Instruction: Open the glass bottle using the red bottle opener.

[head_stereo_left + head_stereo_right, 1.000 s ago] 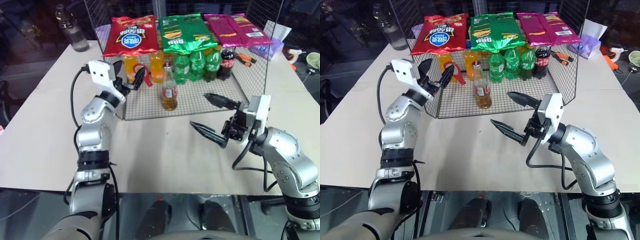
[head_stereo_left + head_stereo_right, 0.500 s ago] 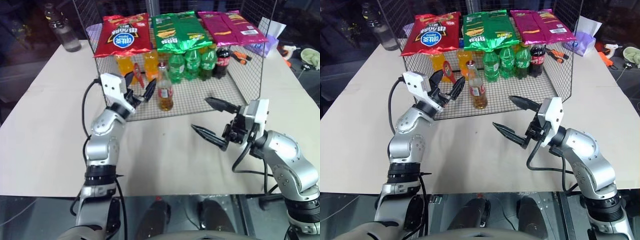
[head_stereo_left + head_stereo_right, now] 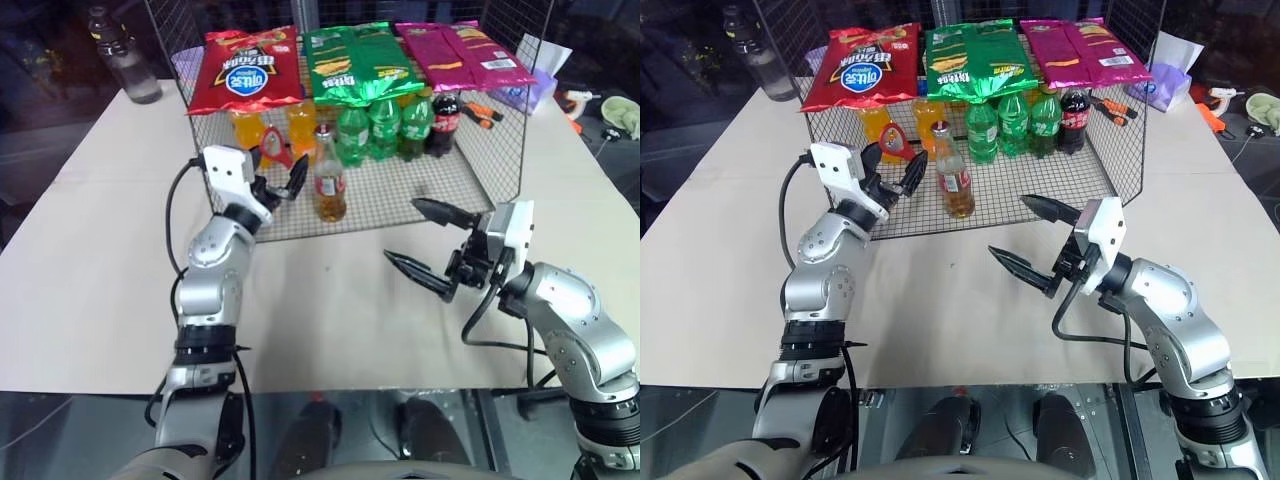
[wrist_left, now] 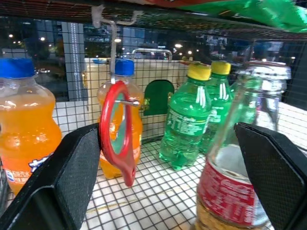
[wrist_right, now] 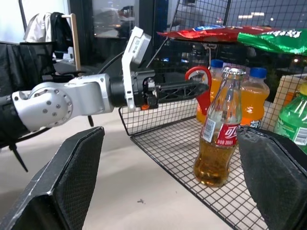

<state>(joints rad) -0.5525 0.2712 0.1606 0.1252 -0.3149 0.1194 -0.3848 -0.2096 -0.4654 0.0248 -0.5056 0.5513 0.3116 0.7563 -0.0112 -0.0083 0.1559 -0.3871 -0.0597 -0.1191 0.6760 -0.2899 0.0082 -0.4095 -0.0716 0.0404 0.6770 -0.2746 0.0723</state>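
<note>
Opener hangs between open left gripper's fingers, untouched.

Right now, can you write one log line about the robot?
left claw: open, at red bottle opener hanging on hook | right claw: open, empty | glass bottle: capped, upright

Left arm raised and reaching forward, forearm angled up, wrist at the front edge of the wire rack. Left gripper points into the rack, its two black fingers spread wide, the red bottle opener hanging between them. Right arm bent at the elbow, held lower, in front of the rack and clear of it. Right gripper points forward and toward the left arm, fingers wide apart, one above the other, empty.
</note>
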